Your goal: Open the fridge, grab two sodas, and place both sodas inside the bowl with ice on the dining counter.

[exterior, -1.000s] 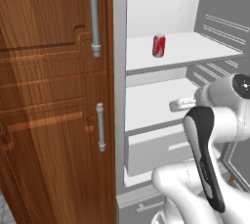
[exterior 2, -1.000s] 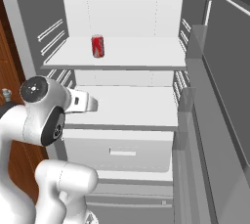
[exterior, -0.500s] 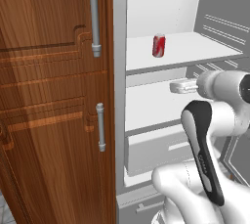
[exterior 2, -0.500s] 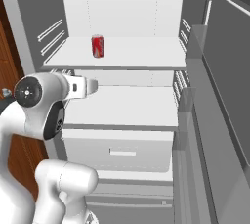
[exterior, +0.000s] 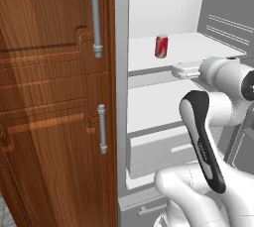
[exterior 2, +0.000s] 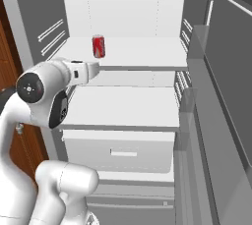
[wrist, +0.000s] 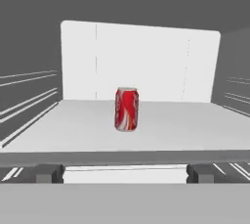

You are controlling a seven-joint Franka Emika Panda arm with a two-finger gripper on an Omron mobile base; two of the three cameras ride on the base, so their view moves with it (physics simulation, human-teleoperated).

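Red soda (wrist: 126,109) stands upright at frame centre; advance the claw (wrist: 124,173), fingers apart, level, straddling the can before clamping.

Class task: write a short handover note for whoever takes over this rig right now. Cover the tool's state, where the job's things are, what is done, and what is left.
Tool: open, holding nothing, at the front edge of the upper shelf, aimed at the soda.
Fridge: door already open.
Soda: one red can stands upright on the upper shelf, not touched yet. A second can, the bowl and the dining counter are not in sight from here.
Done: fridge opened.
Left: reach in, grasp this can, find the second, carry both to the bowl with ice.
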